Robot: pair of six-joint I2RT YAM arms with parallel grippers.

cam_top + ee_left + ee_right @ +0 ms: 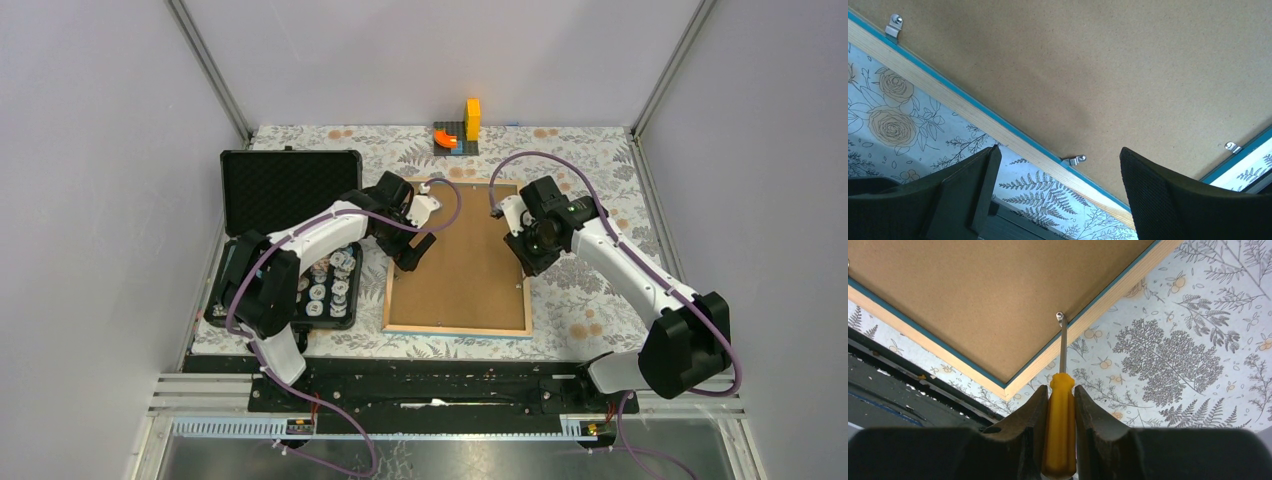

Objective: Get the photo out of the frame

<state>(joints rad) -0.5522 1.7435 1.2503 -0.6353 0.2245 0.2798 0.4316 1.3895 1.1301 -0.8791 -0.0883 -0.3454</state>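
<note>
The frame (458,262) lies flat on the bench (590,300) with its brown back up, so the photo cannot be seen. The left pincer (418,228) is wide open and holds nothing. It hangs over the frame's left edge, and in its own camera a small metal clip (1077,160) shows between its two fingers. The right pincer (1062,395) is squeezed tight on a yellow screwdriver (1060,440). The thin tip pokes out ahead of this pincer and reaches a second clip (1060,316) on the frame's right edge.
</note>
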